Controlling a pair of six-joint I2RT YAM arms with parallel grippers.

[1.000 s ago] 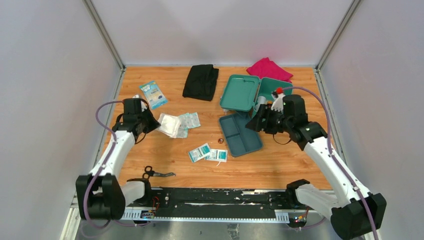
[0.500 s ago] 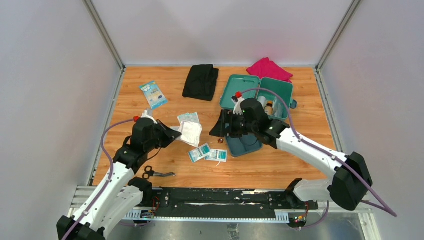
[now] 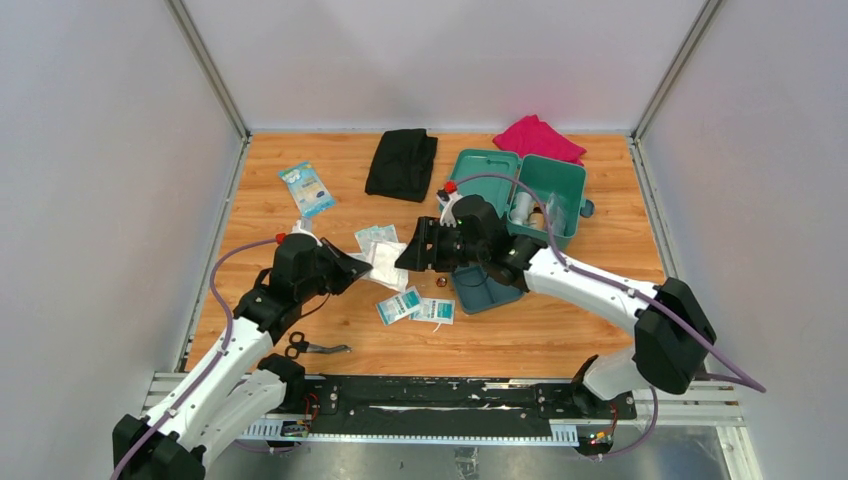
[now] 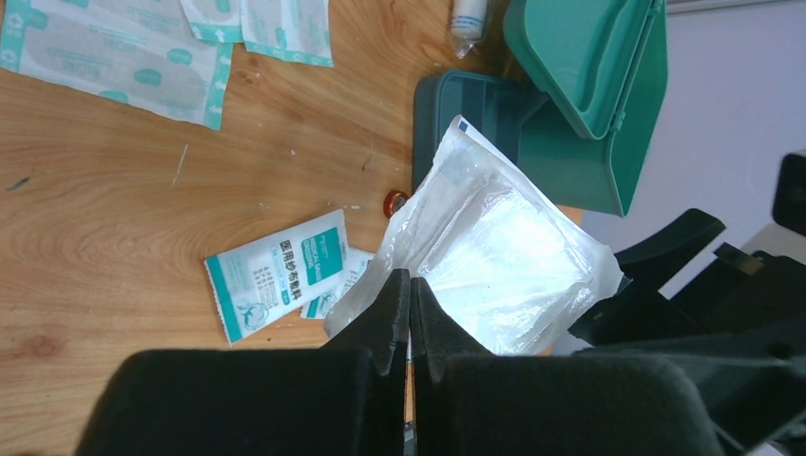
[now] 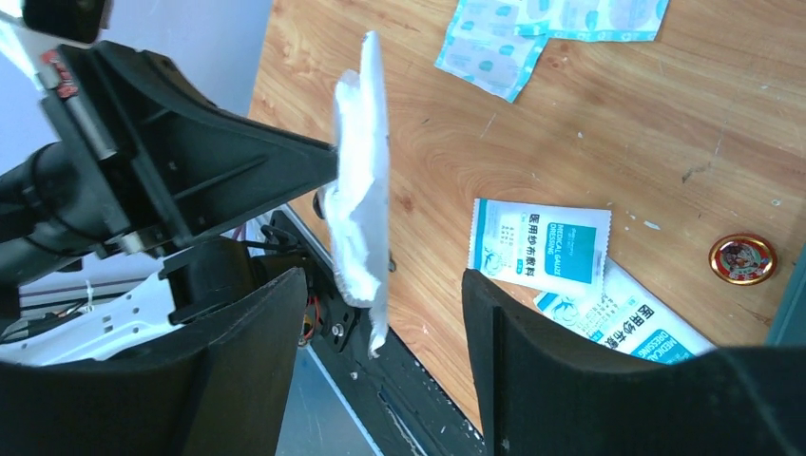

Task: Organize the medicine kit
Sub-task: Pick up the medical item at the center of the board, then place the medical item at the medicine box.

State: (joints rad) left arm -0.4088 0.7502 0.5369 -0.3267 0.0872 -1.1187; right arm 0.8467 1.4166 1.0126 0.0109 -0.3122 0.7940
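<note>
The medicine kit stands open at the back right, teal, lid laid back; its inner tray lies on the table in front of it, partly under my right arm. My left gripper is shut on one edge of a clear plastic packet held above the table. My right gripper faces it, open, with the packet hanging edge-on between its fingers and touching neither.
Two gauze sachets and a small red tin lie under the grippers. Plaster strips, a blue packet, scissors, a black cloth and a pink cloth lie around.
My left arm carried the packet right, towards the table's middle. My right arm swung left from the kit, and its open fingers now stand on either side of the packet.
</note>
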